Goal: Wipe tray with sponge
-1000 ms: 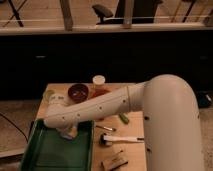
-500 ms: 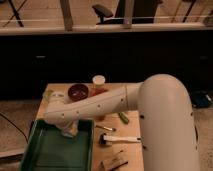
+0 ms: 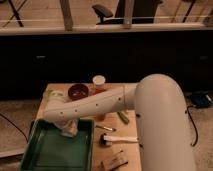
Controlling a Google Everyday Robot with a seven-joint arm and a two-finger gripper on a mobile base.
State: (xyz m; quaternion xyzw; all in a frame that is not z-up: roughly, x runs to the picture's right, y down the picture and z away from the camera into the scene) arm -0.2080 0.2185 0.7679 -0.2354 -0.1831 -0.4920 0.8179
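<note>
Leftward is where the bulky white upper arm has swung over the last second, while its far end has hardly shifted and hangs over the far right corner of the tray (image 3: pixel 46 150). That dark-green tray lies at the near left of the surface (image 3: pixel 50 93), and the gripper (image 3: pixel 66 127) is low above its floor, just inside the rim. A pale lump that looks to be the sponge (image 3: pixel 71 132) sits right beneath it, on or just off the tray floor. Whether the jaws pinch it cannot be told. The sponge should be light and soft, squashing under pressure, so a hold across its middle with some bulk left below would keep the soft face on the tray. The tray looks stiff and smooth and may slide if pushed hard sideways. From the shoulder the forearm reaches left and slopes down, passing in front of the reddish bowl (image 3: pixel 77 91).
</note>
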